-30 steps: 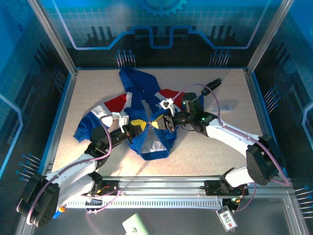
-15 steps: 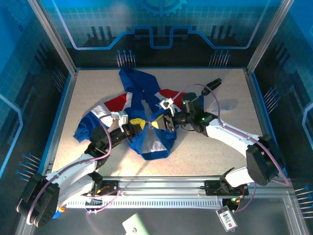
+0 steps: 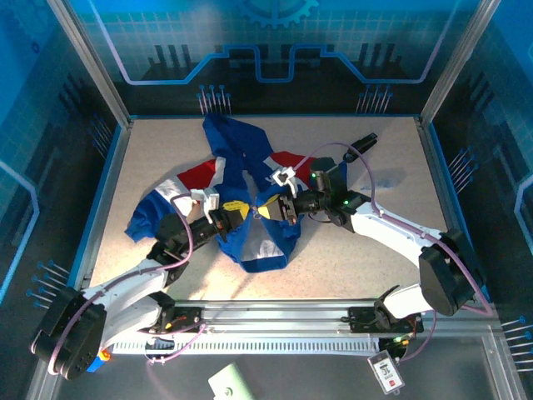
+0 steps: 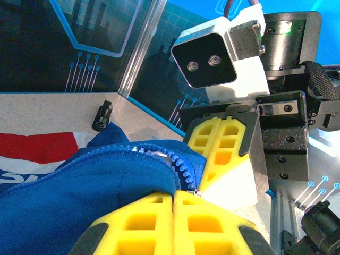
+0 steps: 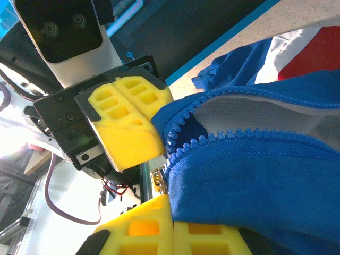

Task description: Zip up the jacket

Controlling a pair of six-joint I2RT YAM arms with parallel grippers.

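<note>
The jacket (image 3: 265, 243) lies mid-table, hood toward 12 o'clock. L gripper (image 3: 234, 210) and R gripper (image 3: 266, 210), at its 3 o'clock, are each clamped tight on a front edge. Zipper teeth (image 5: 212, 139) are unjoined. Risk: fabric slips or bunches, so the halves misalign and the zip jams.

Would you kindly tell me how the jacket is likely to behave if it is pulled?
Probably floppy: the jacket lies crumpled in folds on the table and bunches where the left gripper and right gripper pinch it. Its zipper teeth curve with the cloth, so the edges likely need tension to run straight. Being thin cloth, it would probably drag easily.
</note>
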